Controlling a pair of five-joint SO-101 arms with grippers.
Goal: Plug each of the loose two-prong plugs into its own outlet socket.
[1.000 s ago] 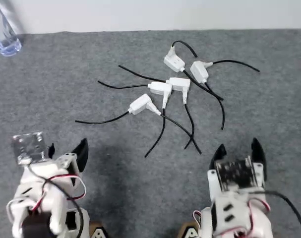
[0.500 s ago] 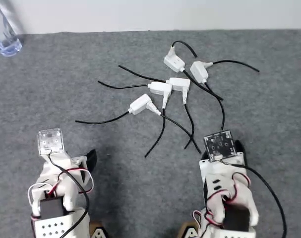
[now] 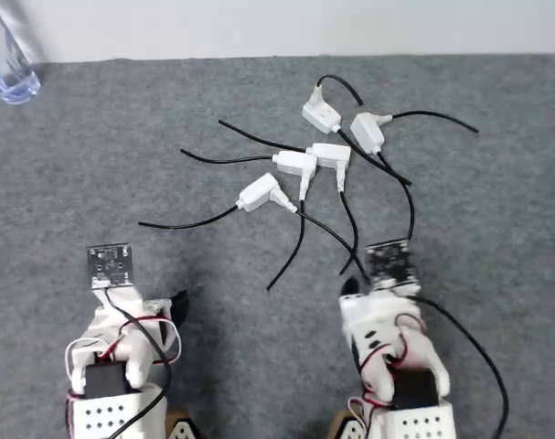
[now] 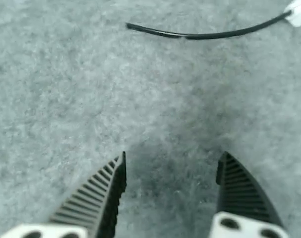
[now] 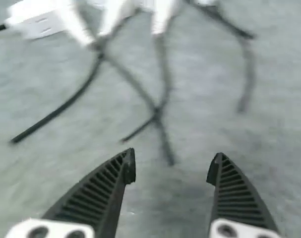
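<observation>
Light soft, even, fairly bright in high view; mat point(image 3: 94, 155) evenly lit, small glints on bottle point(image 3: 7, 69). Cords point(image 3: 302, 240) cast thin, faint shadows. Left wrist view: dim soft shadow on mat ahead of left gripper point(image 4: 172, 158). Right wrist view: plugs point(image 5: 41, 22) & cords smeared w/ blur, right gripper point(image 5: 173, 154) sharp.

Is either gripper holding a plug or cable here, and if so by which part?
Nothing is held. The left gripper and right gripper are both open, short of the plugs.
</observation>
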